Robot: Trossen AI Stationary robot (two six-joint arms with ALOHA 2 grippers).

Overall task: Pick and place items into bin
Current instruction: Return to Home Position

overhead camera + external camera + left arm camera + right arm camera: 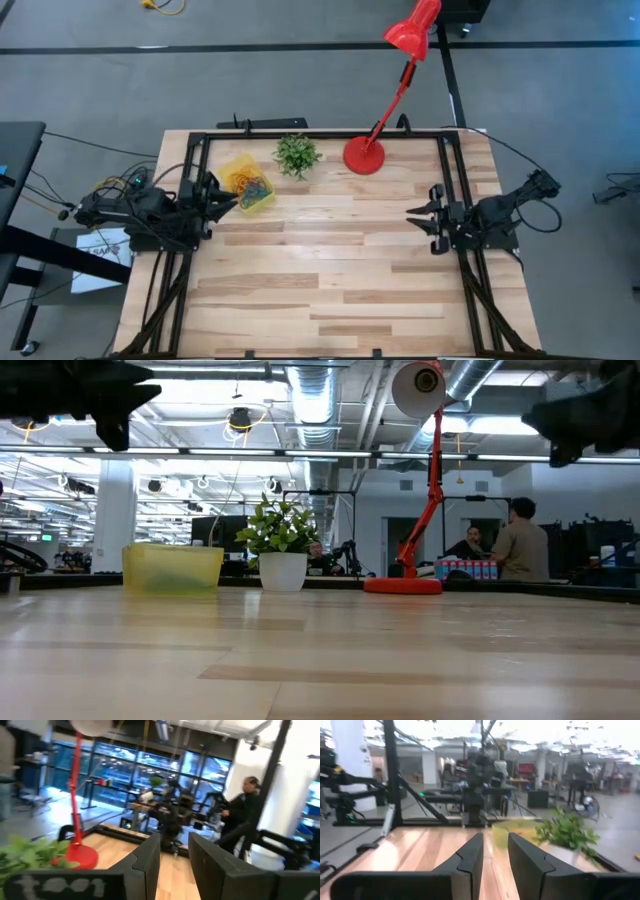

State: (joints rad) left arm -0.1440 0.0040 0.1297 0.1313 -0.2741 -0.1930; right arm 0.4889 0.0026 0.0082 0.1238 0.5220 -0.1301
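Left gripper (228,203): it was at the table's left edge, just beside the bin. Its fingers (150,855) were slightly parted and nothing was between them.
Left arm height: it was raised above the tabletop (the low view caught only dark shapes along its upper edge).
Right gripper (412,218): it was at the table's right side, well apart from the bin, pointing across the table toward the left arm. Its fingers (470,855) were also slightly apart and empty.
Bin (235,168): the yellow tray sat on the table (330,270) near the far left corner, just left of the potted plant (297,154).
Rubber bands (255,190): a tangle of coloured loops lay inside the bin, toward its nearer side.
Red lamp (364,155): its base stood right of the plant, with the stem leaning out past the far edge.
Background: a person (515,540) was in the room beyond the table.
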